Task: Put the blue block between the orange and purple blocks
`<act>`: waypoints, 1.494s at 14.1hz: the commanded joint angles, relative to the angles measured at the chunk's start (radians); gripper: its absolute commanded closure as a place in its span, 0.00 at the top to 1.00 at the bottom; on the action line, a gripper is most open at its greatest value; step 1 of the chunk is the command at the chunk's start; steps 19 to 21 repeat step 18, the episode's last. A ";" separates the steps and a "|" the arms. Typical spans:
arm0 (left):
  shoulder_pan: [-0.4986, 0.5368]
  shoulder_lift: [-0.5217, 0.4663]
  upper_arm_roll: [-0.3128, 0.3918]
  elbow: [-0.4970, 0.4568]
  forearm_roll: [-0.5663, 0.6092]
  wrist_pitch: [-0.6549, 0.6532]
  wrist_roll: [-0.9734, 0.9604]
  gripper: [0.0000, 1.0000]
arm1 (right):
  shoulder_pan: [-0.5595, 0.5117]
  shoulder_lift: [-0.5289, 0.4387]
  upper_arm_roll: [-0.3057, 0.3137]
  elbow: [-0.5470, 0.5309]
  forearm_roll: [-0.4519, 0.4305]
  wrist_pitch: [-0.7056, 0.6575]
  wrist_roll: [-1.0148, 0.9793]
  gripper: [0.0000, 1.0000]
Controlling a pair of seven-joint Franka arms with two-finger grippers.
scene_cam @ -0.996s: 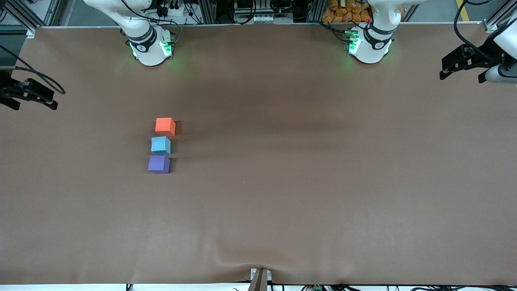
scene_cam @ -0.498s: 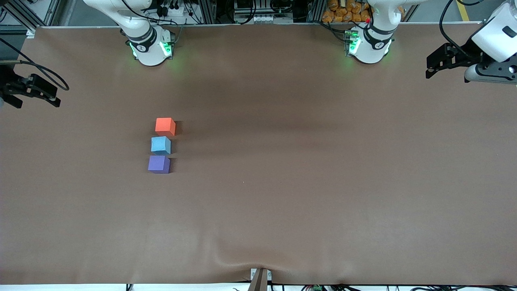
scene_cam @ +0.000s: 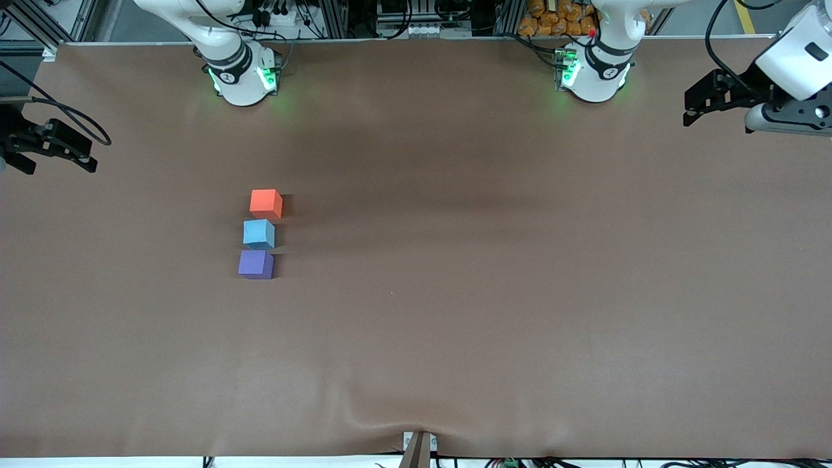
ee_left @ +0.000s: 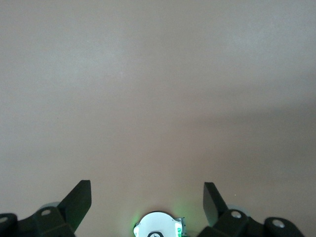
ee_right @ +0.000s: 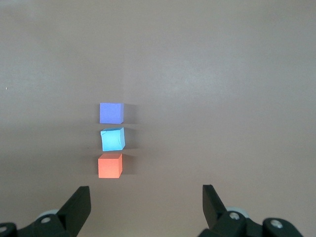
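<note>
Blocks stand in a short row on the brown surface (scene_cam: 494, 312): blue block (scene_cam: 259, 233) already sits between the orange block (scene_cam: 266, 203) and the purple block (scene_cam: 255, 264), just beside each, so the placement looks done. Right hand (scene_cam: 49, 144), open and empty, hangs over its end of the surface, the row well apart from it. Left hand (scene_cam: 715, 104), also open and empty, waits over its own end, farther from the row.

Black two-finger left gripper (scene_cam: 694, 110) at upper right frame edge, jaws wide, empty. Black two-finger right gripper (scene_cam: 83, 157) at left edge, likewise spread, empty.
</note>
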 commanded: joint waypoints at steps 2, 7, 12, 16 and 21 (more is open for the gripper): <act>-0.053 0.011 0.035 0.005 0.018 -0.006 -0.009 1.00 | 0.007 -0.016 -0.004 -0.005 -0.008 0.003 -0.011 1.00; -0.054 0.019 0.039 0.018 0.018 -0.005 -0.043 1.00 | 0.004 -0.016 -0.004 -0.005 -0.006 0.003 -0.013 1.00; -0.054 0.019 0.046 0.018 0.021 -0.006 -0.046 1.00 | 0.003 -0.014 -0.004 -0.005 -0.005 0.003 -0.013 1.00; -0.050 0.019 0.044 0.018 0.019 -0.006 -0.044 1.00 | 0.001 -0.014 -0.005 -0.005 0.023 0.001 -0.011 1.00; -0.045 0.019 0.044 0.018 0.016 -0.006 -0.044 1.00 | -0.003 -0.014 -0.007 -0.006 0.038 0.000 -0.013 1.00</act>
